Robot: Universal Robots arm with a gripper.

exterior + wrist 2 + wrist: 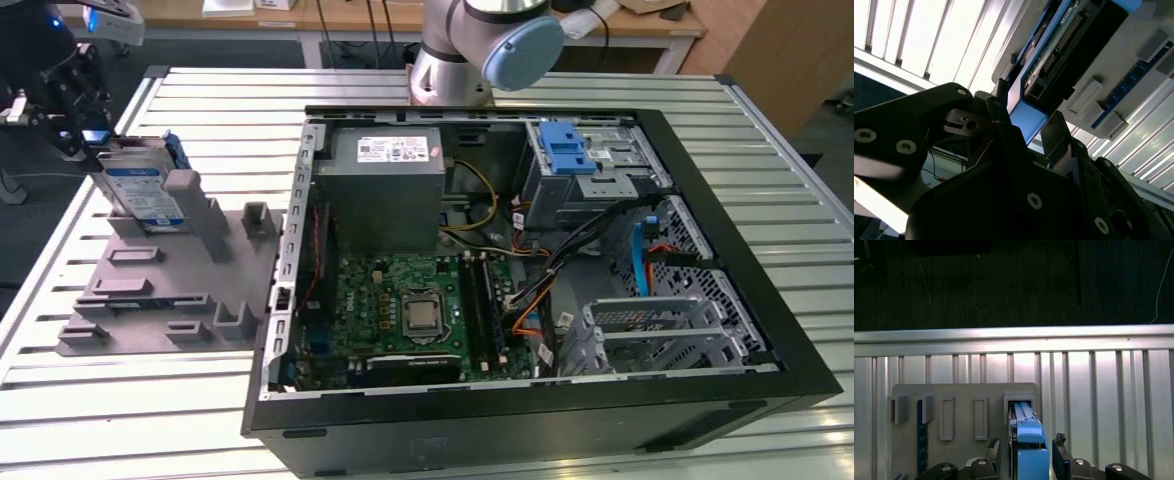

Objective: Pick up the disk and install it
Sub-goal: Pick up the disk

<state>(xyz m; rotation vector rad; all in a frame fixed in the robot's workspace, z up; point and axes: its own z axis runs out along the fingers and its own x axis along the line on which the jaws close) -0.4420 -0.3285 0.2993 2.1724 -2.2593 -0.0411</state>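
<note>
The disk (140,190), silver with a white-and-blue label and a blue carrier frame, stands on edge in a slot of the grey holder block (160,290) at the exterior view's left. My gripper (107,148) hangs at its upper end. In the first wrist view the two black fingers (1060,442) straddle the blue carrier end of the disk (1029,432) with narrow gaps on both sides, so my gripper (1026,445) is open around it. The second wrist view shows the disk (1054,45) edge-on between the same fingers (996,107).
The open black computer case (747,200) lies to the exterior view's right of the holder. Inside are the grey power supply (387,180), the motherboard (414,310) and a silver drive cage with a blue latch (574,150). The arm's base (461,50) stands behind the case on the slatted metal table (134,420).
</note>
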